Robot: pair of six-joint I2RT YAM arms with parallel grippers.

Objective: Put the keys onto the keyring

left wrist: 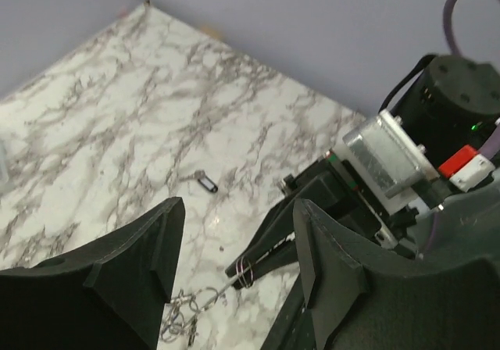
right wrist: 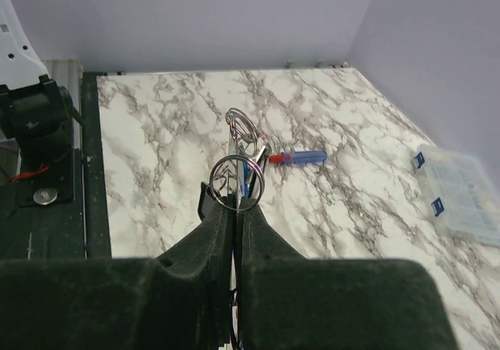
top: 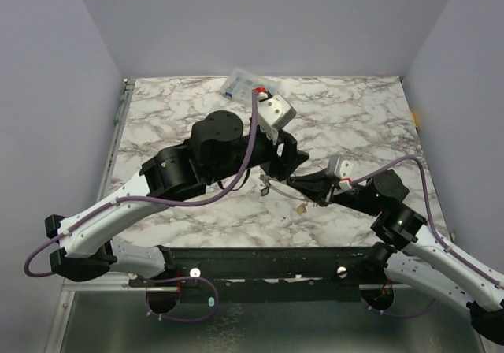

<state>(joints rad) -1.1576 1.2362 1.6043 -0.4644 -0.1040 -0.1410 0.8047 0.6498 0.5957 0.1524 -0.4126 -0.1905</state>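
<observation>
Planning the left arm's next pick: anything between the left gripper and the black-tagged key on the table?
Partly. The right gripper, shut on the keyring, pokes between the open left gripper's fingers, nearer than the black-tagged key. Nothing else visible is in the way.

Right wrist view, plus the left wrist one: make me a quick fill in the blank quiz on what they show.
1. The right end effector is ____ on the keyring.
2. The left end effector stands ____, holding nothing.
3. The screwdriver is red and ____.
Missing words: shut; open; blue.
</observation>
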